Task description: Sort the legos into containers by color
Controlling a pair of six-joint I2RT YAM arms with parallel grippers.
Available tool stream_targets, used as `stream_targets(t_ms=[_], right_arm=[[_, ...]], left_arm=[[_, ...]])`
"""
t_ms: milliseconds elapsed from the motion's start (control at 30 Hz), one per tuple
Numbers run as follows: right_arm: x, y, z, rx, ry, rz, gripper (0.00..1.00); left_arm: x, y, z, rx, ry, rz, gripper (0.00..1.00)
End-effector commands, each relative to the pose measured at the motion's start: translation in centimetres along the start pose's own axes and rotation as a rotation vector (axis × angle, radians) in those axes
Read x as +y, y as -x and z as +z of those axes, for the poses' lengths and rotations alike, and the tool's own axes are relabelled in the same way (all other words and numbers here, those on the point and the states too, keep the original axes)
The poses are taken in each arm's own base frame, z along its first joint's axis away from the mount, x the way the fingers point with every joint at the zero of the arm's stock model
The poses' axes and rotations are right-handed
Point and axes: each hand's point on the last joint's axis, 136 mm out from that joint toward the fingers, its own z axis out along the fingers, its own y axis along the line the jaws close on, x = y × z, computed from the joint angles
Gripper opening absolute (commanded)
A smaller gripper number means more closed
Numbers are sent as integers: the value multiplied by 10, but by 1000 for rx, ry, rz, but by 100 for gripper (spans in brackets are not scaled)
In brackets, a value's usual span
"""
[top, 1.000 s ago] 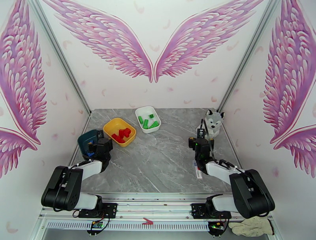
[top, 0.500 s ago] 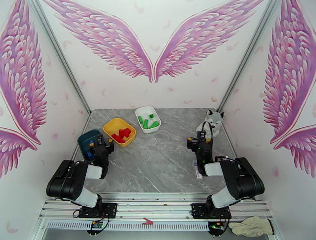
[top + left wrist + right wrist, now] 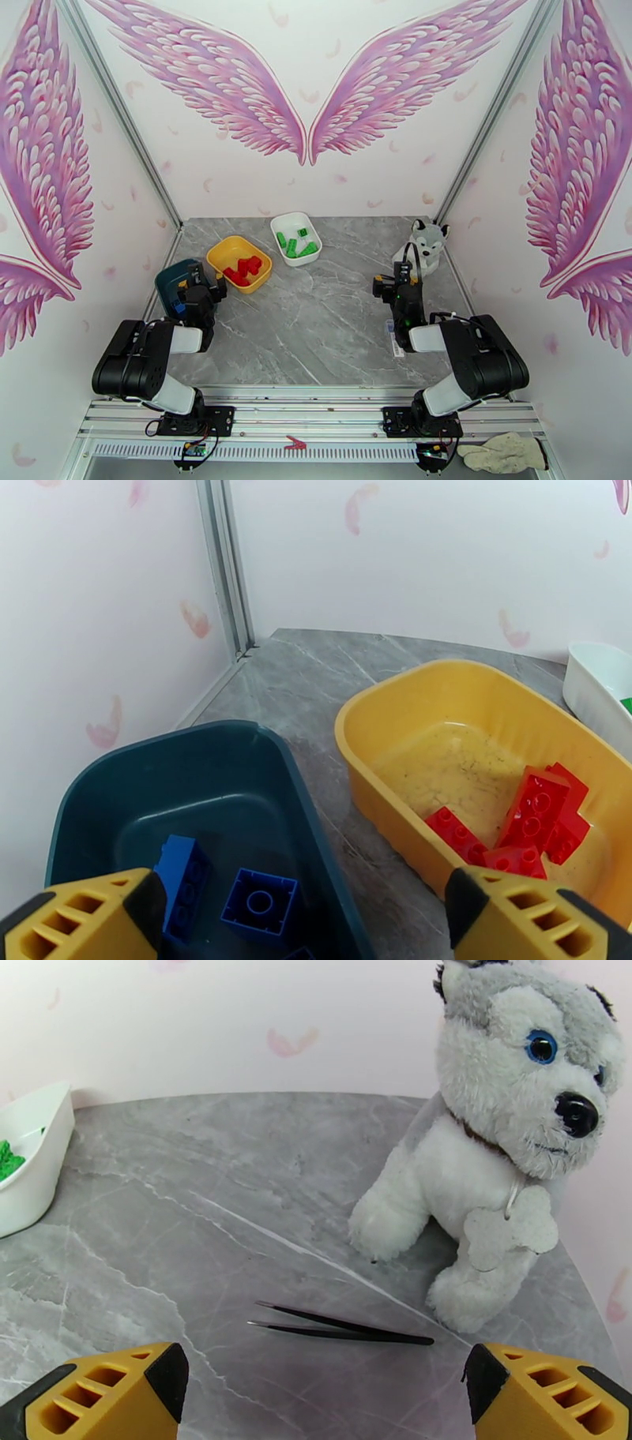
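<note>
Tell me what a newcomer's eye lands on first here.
First, the grey-white plush husky sitting at the far right corner of the table, with black tweezers lying flat in front of it. Then the three dishes at far left, already sorted: red bricks in the yellow dish, blue bricks in the teal dish, green bricks in the white dish.

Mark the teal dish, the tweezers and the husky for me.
Teal dish (image 3: 158,788): left wrist view, inner far wall.
Tweezers (image 3: 355,1330): right wrist view, mid-length.
Husky (image 3: 462,1173): right wrist view, white chest.
</note>
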Motion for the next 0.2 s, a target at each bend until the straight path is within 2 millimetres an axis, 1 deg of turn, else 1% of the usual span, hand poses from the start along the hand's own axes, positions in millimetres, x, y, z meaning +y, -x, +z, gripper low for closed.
stream_targets(t_ms=[0,167], right_arm=[[3,6,2,-5,14,21,99],[3,5,1,-6,16,19,99]], left_arm=[[-2,6,2,-7,-9,-8,99],[-2,6,3,-3,-9,-8,99]])
